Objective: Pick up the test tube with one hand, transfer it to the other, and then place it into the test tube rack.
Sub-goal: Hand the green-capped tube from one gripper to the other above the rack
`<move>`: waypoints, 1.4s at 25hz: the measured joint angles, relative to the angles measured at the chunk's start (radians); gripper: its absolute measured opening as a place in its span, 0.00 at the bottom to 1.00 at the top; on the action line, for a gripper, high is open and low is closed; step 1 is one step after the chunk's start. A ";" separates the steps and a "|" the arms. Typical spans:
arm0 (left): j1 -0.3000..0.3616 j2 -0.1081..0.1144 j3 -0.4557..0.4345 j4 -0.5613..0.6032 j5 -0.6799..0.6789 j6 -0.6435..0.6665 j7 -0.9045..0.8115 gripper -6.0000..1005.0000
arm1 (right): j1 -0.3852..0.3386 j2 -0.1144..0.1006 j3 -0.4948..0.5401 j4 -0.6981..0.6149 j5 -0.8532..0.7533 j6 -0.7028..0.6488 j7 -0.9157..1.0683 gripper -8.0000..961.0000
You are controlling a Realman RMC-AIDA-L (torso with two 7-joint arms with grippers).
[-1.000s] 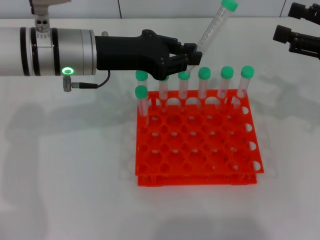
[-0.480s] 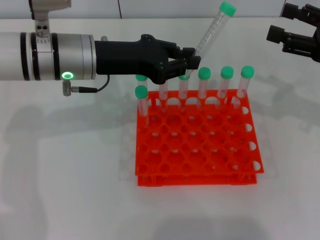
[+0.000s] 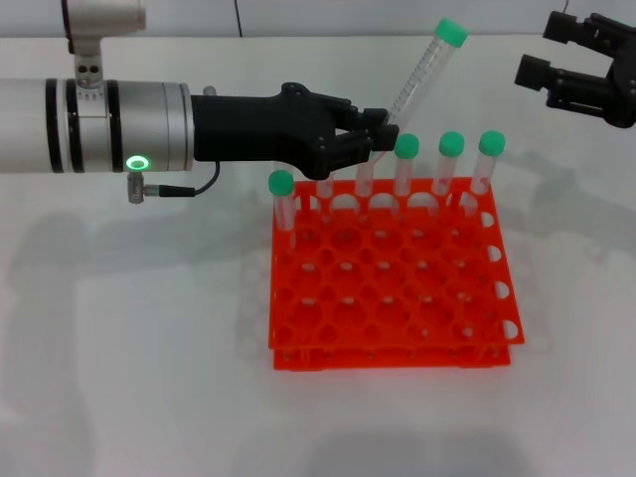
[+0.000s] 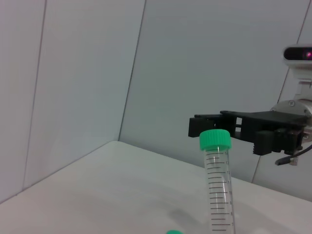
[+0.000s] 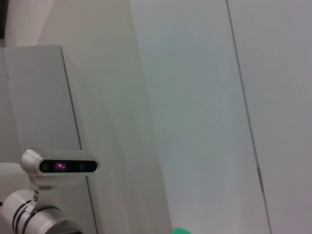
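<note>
Tilting up and to the right, the test tube has its green cap uppermost and its lower end pinched in the left gripper, above the rear row of the test tube rack. The right gripper, fingers spread, hangs apart at far right above the bench.

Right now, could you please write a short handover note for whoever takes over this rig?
Left gripper: shut on the test tube, holding it by the lower end, tilted, above the back row of the test tube rack.
Right gripper: open, empty, at the far right, apart from the tube.
Done: tube picked up.
Left: hand it to the right gripper, then place it in the rack, which holds other green-capped tubes.
</note>
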 joint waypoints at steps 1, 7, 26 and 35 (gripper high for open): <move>0.000 0.000 0.000 -0.001 0.000 0.000 0.000 0.20 | 0.002 0.000 -0.007 0.001 0.000 0.001 0.000 0.88; -0.001 -0.001 0.000 -0.002 0.000 0.000 0.002 0.20 | 0.024 0.001 -0.063 0.019 0.023 0.009 -0.007 0.86; -0.002 -0.002 0.001 0.000 -0.004 0.003 0.024 0.20 | 0.106 0.003 -0.103 0.124 0.096 0.024 -0.050 0.79; -0.006 -0.001 0.002 0.004 -0.008 0.006 0.024 0.20 | 0.109 0.003 -0.108 0.130 0.104 0.024 -0.052 0.76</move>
